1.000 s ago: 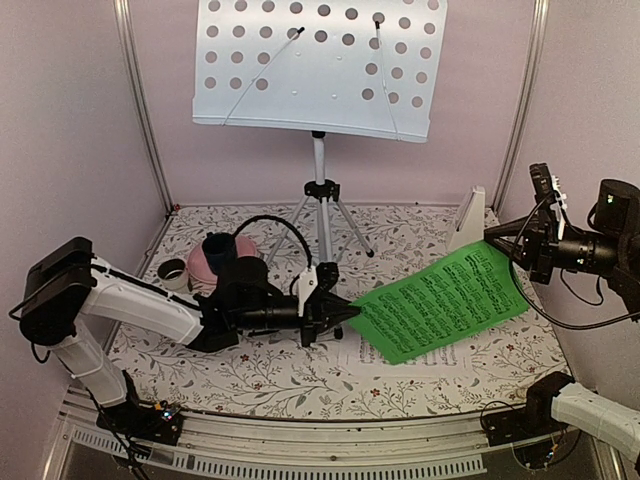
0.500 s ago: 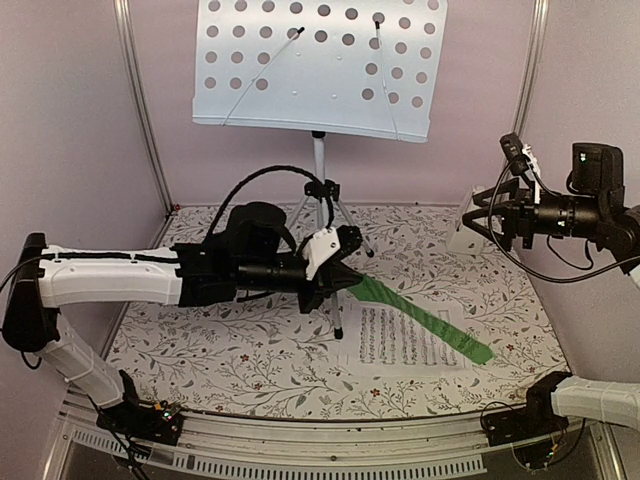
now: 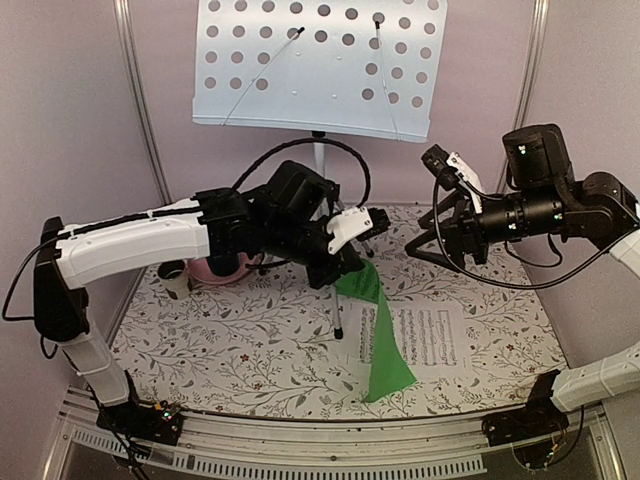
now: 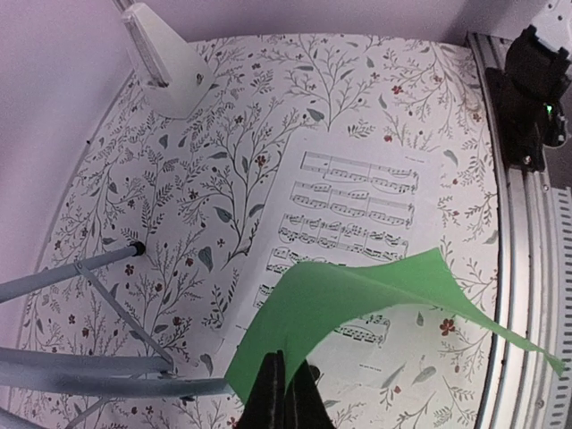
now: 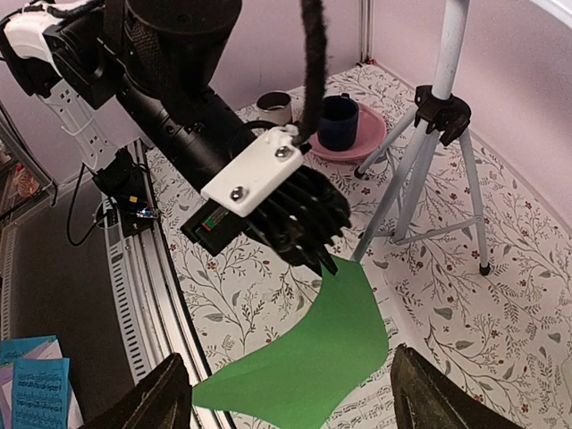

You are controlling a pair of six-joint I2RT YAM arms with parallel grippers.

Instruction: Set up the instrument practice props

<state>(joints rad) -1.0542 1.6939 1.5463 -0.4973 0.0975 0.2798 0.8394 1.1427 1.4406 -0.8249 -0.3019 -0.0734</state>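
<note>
Whereas a second ago it lay spread toward 4 o'clock, the green sheet (image 3: pixel 378 340) now dangles from the pinched-shut left claw (image 3: pixel 352 268) over the white sheet (image 3: pixel 435 335); the right claw (image 3: pixel 422 238) gapes empty.

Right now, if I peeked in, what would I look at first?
The bright green sheet dangles in the air mid-table, pinched at its top by the shut left gripper. Behind it stands the big pale music stand, its desk full of holes. A white sheet of music lies flat on the flowery table below.
</note>
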